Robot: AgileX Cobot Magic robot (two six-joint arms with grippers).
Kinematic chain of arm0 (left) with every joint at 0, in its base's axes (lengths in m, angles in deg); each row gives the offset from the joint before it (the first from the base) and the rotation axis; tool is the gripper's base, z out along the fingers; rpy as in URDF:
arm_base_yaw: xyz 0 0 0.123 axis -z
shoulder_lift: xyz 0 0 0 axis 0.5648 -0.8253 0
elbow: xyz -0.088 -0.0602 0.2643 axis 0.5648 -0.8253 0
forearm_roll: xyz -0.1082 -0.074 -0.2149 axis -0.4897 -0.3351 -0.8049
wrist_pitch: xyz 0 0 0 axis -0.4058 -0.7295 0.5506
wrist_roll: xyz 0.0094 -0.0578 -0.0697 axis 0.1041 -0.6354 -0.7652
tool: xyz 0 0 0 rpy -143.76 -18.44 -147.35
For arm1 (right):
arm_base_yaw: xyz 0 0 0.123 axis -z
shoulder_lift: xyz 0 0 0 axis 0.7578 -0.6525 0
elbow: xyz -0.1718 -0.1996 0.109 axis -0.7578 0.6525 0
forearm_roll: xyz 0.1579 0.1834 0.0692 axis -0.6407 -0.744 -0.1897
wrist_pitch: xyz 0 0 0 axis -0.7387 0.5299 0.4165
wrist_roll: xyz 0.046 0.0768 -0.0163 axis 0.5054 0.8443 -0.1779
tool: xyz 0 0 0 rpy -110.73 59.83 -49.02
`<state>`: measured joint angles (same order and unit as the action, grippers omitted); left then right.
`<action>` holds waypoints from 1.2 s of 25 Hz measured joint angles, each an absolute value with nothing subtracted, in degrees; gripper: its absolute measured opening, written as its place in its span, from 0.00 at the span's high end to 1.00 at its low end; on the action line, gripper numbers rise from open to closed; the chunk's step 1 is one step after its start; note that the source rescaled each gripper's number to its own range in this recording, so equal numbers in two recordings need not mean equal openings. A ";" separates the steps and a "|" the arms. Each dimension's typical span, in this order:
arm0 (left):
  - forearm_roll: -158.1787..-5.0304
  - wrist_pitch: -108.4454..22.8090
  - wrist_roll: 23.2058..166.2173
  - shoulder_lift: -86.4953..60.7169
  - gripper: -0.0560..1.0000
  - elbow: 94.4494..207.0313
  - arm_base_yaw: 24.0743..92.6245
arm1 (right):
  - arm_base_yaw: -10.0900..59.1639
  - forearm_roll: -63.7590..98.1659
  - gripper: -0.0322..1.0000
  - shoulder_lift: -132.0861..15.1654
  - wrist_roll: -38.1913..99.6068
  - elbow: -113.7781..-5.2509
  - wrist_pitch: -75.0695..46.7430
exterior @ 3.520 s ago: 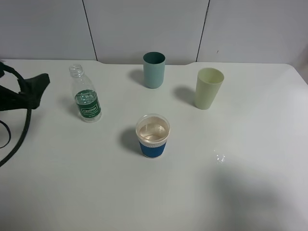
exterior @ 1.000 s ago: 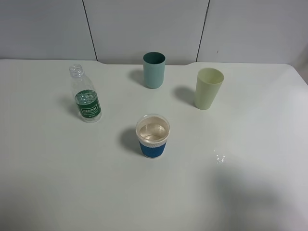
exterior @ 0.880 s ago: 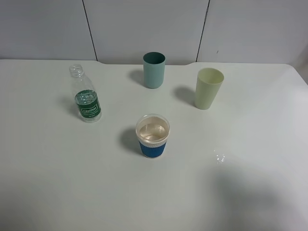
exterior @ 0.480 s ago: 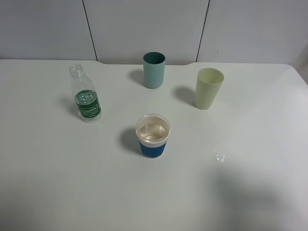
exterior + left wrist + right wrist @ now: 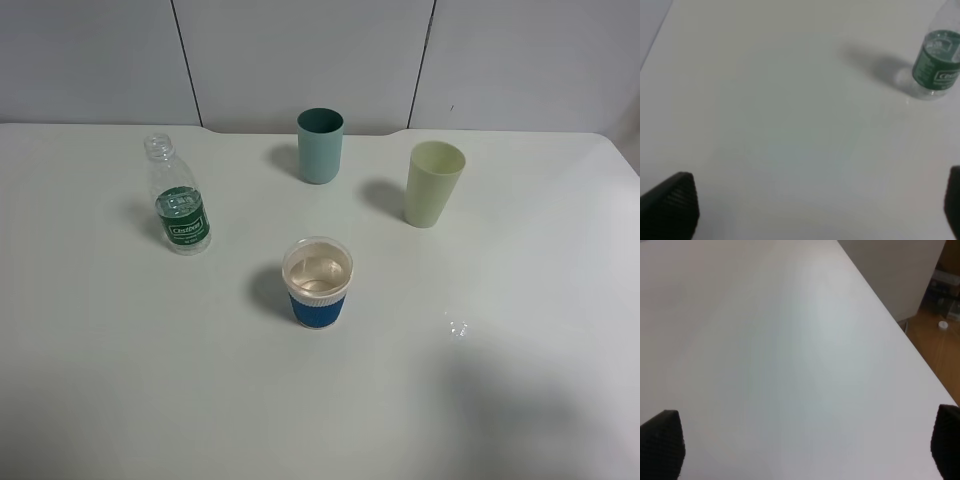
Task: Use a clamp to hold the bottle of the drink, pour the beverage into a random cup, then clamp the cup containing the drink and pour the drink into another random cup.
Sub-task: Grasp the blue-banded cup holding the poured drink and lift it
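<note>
Green-labelled bottle upright on table, well apart from my left gripper, jaws spread wide, empty. My right gripper likewise spread, holding nothing. Only high view shows blue cup holding liquid, and pale cup. Label writing too small to read

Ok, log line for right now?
left gripper open, empty | right gripper open, empty | bottle upright, free | blue cup holds drink | next: likely grasp blue cup
</note>
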<state>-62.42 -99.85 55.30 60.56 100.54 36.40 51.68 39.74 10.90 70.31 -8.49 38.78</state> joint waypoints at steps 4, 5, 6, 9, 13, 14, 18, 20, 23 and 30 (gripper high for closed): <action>-62.42 -99.85 55.30 60.56 0.00 100.54 36.40 | 51.68 39.74 0.05 10.90 70.31 -8.49 38.78; -62.42 -99.85 55.30 60.56 0.00 100.54 36.40 | 51.68 39.74 0.05 10.90 70.31 -8.49 38.78; -62.42 -99.85 55.30 60.56 0.00 100.54 36.40 | 51.68 39.74 0.05 10.90 70.31 -8.49 38.78; -62.42 -99.85 55.30 60.56 0.00 100.54 36.40 | 51.68 39.74 0.05 10.90 70.31 -8.49 38.78; -62.42 -99.85 55.30 60.56 0.00 100.54 36.40 | 51.68 39.57 0.05 10.90 70.31 -8.49 38.78; -62.42 -99.85 55.30 60.56 0.00 100.54 36.40 | 51.68 39.57 0.05 10.90 70.31 -8.49 38.78; -62.42 -99.85 55.30 60.56 0.00 100.54 36.40 | 51.68 39.57 0.05 10.78 70.31 -8.49 38.66; -62.42 -99.85 55.30 60.56 0.00 100.54 36.40 | 51.68 39.68 0.05 6.48 68.65 -8.87 37.74; -62.42 -99.85 55.30 60.56 0.00 100.54 36.40 | 51.68 39.68 0.05 1.91 68.24 -9.69 35.56; -62.42 -99.85 55.30 60.56 0.00 100.54 36.40 | 50.28 39.73 0.05 -21.70 65.64 -14.05 19.37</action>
